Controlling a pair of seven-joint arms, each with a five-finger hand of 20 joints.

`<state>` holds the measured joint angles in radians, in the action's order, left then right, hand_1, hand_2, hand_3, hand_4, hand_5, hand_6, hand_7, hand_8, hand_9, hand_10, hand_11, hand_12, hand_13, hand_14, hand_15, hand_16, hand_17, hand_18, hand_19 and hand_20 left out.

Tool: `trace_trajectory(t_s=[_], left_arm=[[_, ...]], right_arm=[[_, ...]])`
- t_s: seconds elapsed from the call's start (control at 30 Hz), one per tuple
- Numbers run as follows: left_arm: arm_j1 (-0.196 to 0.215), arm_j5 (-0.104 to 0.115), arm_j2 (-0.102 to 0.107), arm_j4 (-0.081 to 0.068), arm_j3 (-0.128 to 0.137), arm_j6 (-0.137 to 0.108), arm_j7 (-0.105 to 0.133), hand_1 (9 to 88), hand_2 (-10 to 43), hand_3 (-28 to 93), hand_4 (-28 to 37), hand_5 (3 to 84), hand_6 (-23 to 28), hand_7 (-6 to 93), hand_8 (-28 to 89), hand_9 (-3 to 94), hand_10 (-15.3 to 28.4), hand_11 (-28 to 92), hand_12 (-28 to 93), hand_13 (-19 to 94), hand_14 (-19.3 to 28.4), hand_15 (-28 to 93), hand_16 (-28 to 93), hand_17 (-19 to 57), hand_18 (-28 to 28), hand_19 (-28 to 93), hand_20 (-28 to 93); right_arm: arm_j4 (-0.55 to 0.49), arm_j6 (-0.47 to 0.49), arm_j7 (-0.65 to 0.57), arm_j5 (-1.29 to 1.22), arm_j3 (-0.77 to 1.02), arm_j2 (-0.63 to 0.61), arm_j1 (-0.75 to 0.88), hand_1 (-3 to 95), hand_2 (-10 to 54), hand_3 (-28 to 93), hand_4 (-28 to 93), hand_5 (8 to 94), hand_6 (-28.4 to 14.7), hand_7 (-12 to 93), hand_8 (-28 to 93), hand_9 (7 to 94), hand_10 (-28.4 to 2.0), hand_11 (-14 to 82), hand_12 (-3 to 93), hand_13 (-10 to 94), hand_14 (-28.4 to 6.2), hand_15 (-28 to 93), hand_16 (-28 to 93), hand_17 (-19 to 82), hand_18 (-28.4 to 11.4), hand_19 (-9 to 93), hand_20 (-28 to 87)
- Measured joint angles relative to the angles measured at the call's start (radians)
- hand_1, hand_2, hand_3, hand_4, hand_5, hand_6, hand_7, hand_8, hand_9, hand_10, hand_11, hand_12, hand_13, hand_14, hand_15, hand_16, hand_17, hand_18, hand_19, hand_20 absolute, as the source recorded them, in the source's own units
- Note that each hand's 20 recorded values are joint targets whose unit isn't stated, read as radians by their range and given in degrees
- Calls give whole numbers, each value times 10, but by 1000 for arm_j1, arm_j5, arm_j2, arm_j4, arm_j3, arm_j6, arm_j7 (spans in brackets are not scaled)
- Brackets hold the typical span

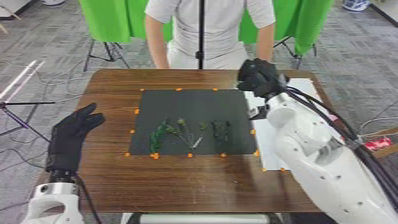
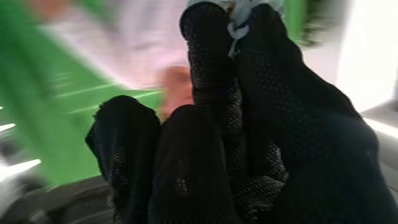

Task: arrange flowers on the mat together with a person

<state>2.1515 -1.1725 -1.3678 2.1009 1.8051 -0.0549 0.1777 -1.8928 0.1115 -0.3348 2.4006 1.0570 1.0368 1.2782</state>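
My right hand [image 1: 258,79] is above the table's far right, beyond the mat's upper right corner. In the right wrist view, my right hand [image 2: 293,95] pinches a pale, blurred flower [image 2: 238,20] between thumb and finger. The black mat [image 1: 182,105] carries a long green sprig [image 1: 159,136] on its left, thin stems with small green heads [image 1: 184,131] around the middle, and a dark sprig [image 1: 221,131] further right. Over the table's left edge, my left hand [image 1: 71,131] is open, its fingers pointing forward, apart from the mat.
Orange markers [image 1: 155,156] line the mat's edges. A white sheet [image 1: 273,159] runs along the table's right side, partly under my right arm. Brown wood [image 1: 191,185] borders the mat, and a red item [image 1: 378,144] is off the table at the right.
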Motion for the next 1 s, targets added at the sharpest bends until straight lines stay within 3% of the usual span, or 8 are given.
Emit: trace_trajectory(t_s=[0.17,0.37,0.5,0.67,1.0], left_arm=[[1,10,1,-20,2,-33,14,205,270,616,-283,475,51,136,-54,475,145,214,147,365,194,255,25,14,160,172,189],[-9,28,1,-44,-6,-63,35,206,283,611,-283,470,51,137,-55,474,145,213,148,366,192,255,24,14,160,176,189],[-16,40,6,-51,-13,-83,48,204,284,613,-283,470,51,138,-55,475,145,216,149,366,192,258,25,14,160,177,189],[-23,46,12,-53,-21,-88,53,199,284,619,-283,470,50,140,-54,476,146,217,149,366,191,260,24,14,160,177,188],[-39,46,16,-62,-44,-86,52,215,290,614,-283,471,49,144,-55,480,145,221,148,369,190,263,23,14,160,178,188]], right_arm=[[114,40,93,-45,-168,118,-181,639,-95,592,-242,861,20,159,139,937,-69,123,471,937,4,767,299,646,-165,932,698],[230,70,117,-47,-384,239,-314,637,-95,596,-246,860,21,163,136,937,-68,120,473,937,4,768,301,645,-164,932,700],[299,95,180,-1,-415,327,-323,636,-95,598,-248,859,22,166,135,937,-68,120,472,936,4,769,302,645,-163,932,700],[364,114,229,123,-434,402,-308,632,-95,603,-252,856,23,169,133,937,-69,117,470,934,2,771,304,643,-164,932,702],[419,108,227,142,-457,424,-252,601,-95,618,-244,825,33,166,101,926,-73,74,417,929,-1,773,309,636,-169,932,702]])
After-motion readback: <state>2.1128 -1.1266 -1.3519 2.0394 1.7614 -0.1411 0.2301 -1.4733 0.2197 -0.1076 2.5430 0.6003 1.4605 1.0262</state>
